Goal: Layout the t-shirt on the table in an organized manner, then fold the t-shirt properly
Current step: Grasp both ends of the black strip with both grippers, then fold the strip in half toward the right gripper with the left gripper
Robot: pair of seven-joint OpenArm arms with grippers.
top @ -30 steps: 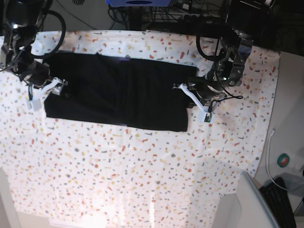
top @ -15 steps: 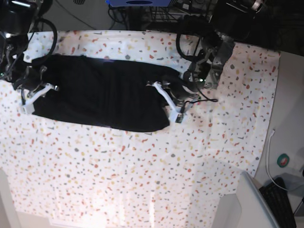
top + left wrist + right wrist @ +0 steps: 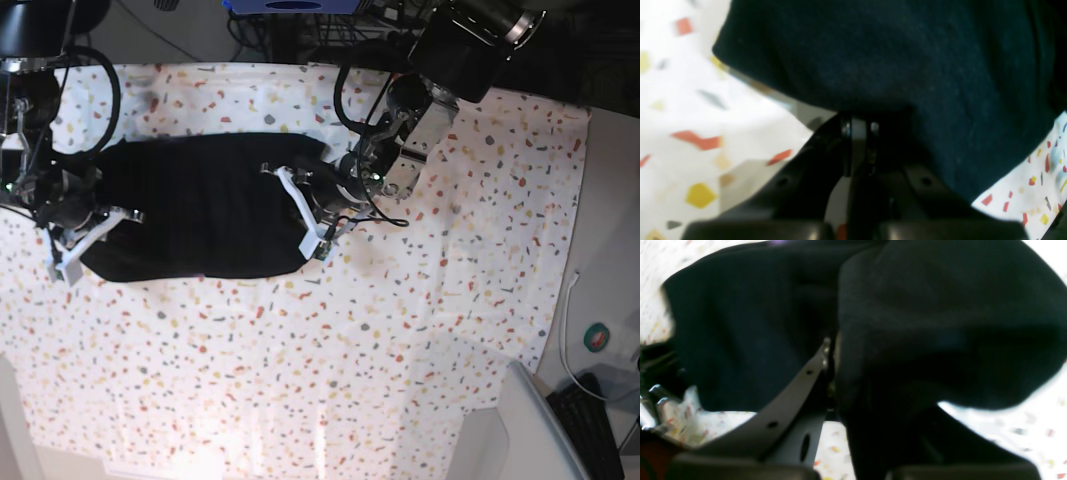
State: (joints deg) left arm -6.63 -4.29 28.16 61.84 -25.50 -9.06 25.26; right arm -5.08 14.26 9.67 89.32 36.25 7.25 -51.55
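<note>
One t-shirt (image 3: 200,205), black, bunched near the desk's (image 3: 400,330) far edge, left of centre. Two claws: left claw (image 3: 312,215) and right claw (image 3: 85,240), each clenched on t-shirt fabric.

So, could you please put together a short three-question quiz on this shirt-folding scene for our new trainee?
1. True or false: the left gripper is shut on the t-shirt.
2. What is the right gripper doing? A) hanging open above the table B) shut on the t-shirt's edge C) resting on the bare table
3. Fill in: in the base view the t-shirt lies toward the ____ half of the table.

Key:
1. True; both wrist views show black fabric pinched between closed jaws.
2. B
3. Left; the right half shows only speckled cloth.
</note>
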